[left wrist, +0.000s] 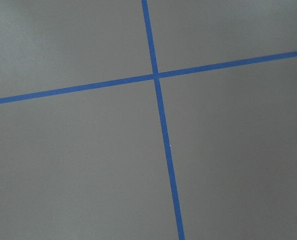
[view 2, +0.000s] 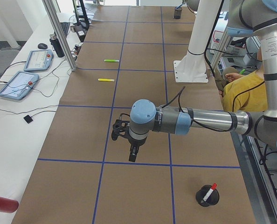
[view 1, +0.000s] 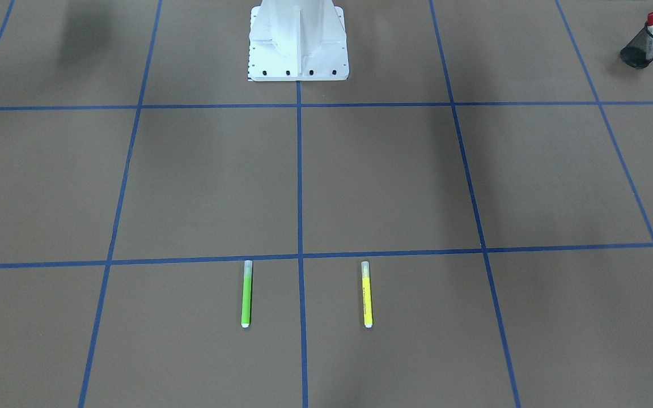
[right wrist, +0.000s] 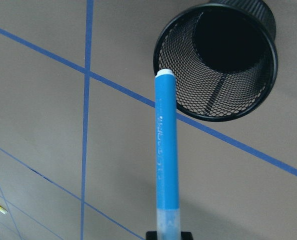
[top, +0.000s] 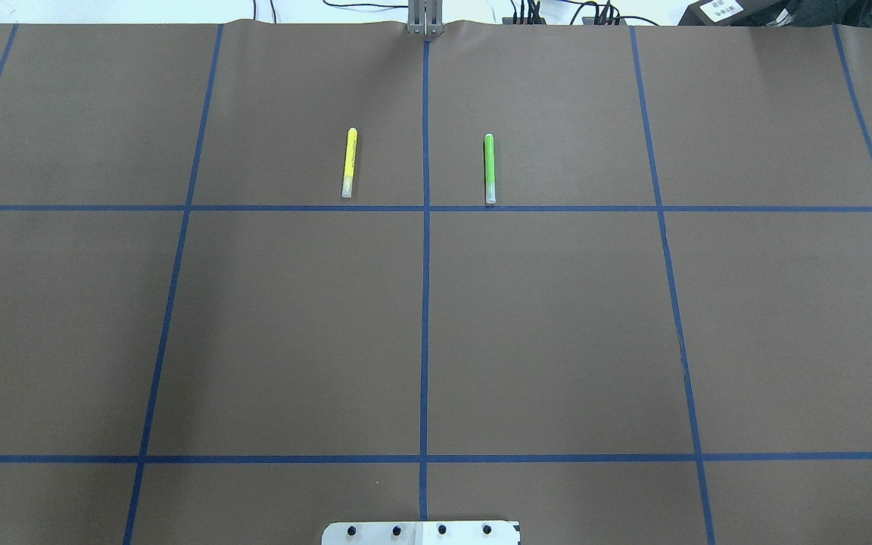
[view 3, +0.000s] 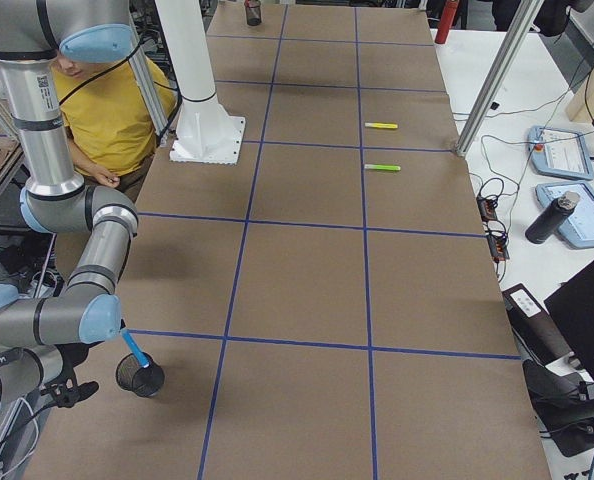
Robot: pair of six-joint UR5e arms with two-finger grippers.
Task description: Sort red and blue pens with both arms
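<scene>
My right gripper (right wrist: 167, 235) is shut on the blue pen (right wrist: 166, 150), of which only the cap end sits in its black jaws at the bottom of the right wrist view. The pen's white end reaches the rim of a black mesh cup (right wrist: 221, 60). From the table's right end, the blue pen (view 3: 132, 347) slants just above that cup (view 3: 140, 376). The red pen (view 1: 651, 28) stands in a second mesh cup (view 1: 647, 42). My left gripper (view 2: 132, 154) hangs over bare table, away from that cup (view 2: 207, 196); I cannot tell whether it is open or shut.
A green pen (top: 490, 168) and a yellow pen (top: 349, 163) lie parallel on the brown, blue-taped table, on either side of the centre line. The white pedestal base (view 1: 298, 42) stands midway along the table's edge on the robot's side. A person in a yellow shirt (view 3: 107, 110) sits behind the robot.
</scene>
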